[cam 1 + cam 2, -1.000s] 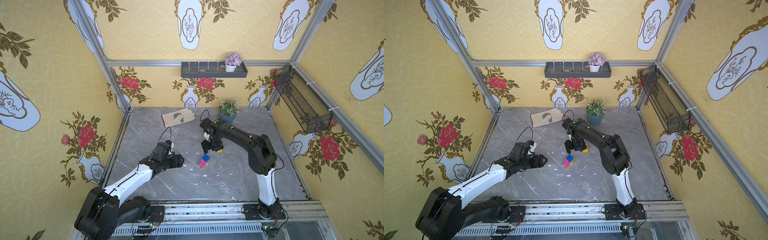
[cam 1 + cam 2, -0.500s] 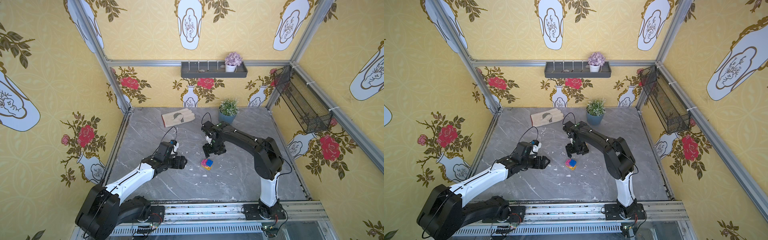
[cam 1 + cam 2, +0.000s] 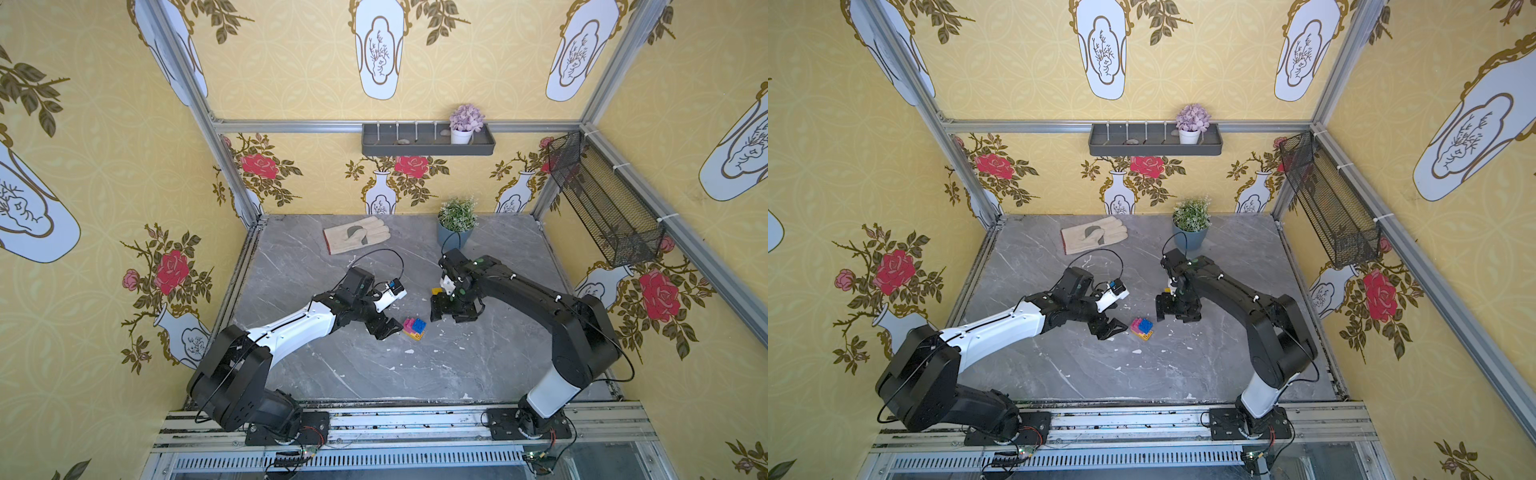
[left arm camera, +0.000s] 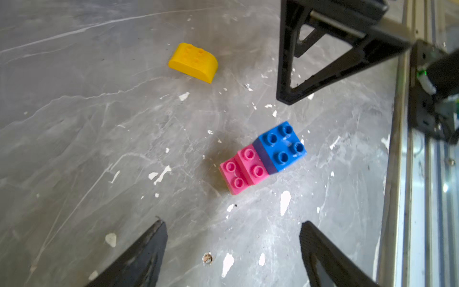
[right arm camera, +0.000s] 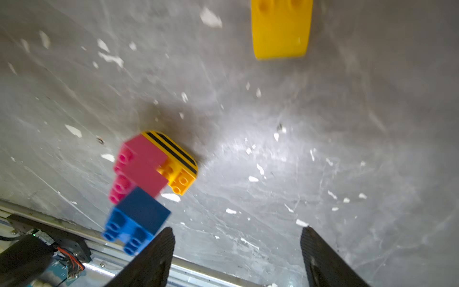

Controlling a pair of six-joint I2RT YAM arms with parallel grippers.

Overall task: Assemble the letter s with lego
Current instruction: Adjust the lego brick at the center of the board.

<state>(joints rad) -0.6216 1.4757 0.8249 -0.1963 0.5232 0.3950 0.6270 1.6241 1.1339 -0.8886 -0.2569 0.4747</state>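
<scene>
A joined lego cluster [image 3: 414,328] lies mid-table: two pink bricks [image 4: 242,169], a blue brick [image 4: 282,145] and a striped yellow brick [image 5: 178,169] underneath them. It also shows in a top view as the cluster [image 3: 1142,328]. A loose yellow brick [image 4: 193,62] lies apart, farther back, by the right arm [image 3: 436,291]. My left gripper [image 3: 384,326] stands open just left of the cluster, nothing between its fingers [image 4: 149,253]. The right gripper [image 3: 451,311] hangs open to the cluster's right, empty, its fingers [image 5: 154,256] beside the blue brick.
A work glove [image 3: 356,239] lies at the back of the grey table [image 3: 374,374], with a potted plant [image 3: 456,222] to its right. A wire basket [image 3: 602,199] hangs on the right wall. A metal rail [image 3: 374,419] runs along the front edge.
My left gripper has moved right, close up to the cluster. The right gripper has shifted right and toward the front. The cluster has slid slightly to the right.
</scene>
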